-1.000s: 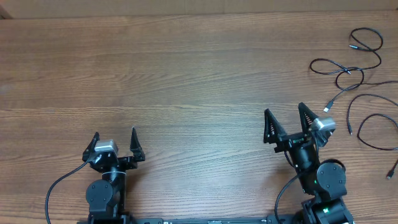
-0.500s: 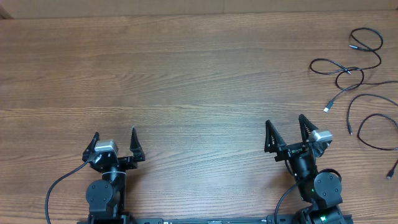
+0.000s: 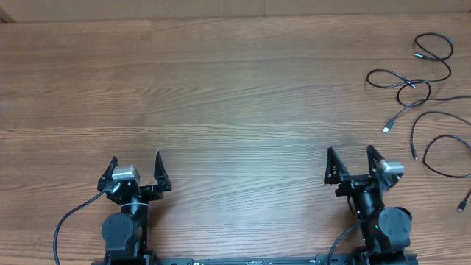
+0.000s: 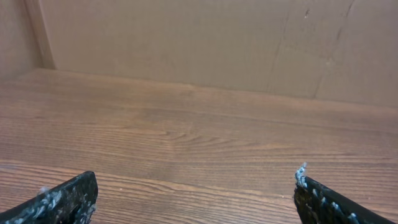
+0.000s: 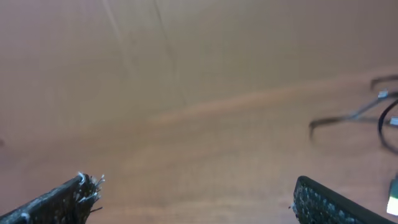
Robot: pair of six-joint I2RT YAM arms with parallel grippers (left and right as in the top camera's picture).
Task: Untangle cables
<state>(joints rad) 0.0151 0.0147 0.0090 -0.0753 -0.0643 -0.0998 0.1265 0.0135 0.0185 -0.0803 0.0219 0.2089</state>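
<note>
Several thin black cables (image 3: 412, 86) lie in loose, overlapping loops at the far right of the wooden table (image 3: 221, 88), some running off its right edge. The right gripper (image 3: 349, 152) sits at the near edge, well apart from the loops, with its jaws spread wide and holding nothing. The left gripper (image 3: 136, 156), at the near left, stands just as wide and just as empty.

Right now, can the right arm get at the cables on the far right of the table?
Probably yes. The right tool stands open and empty, the cables lie ahead and to its right, and only bare table lies between them.
</note>
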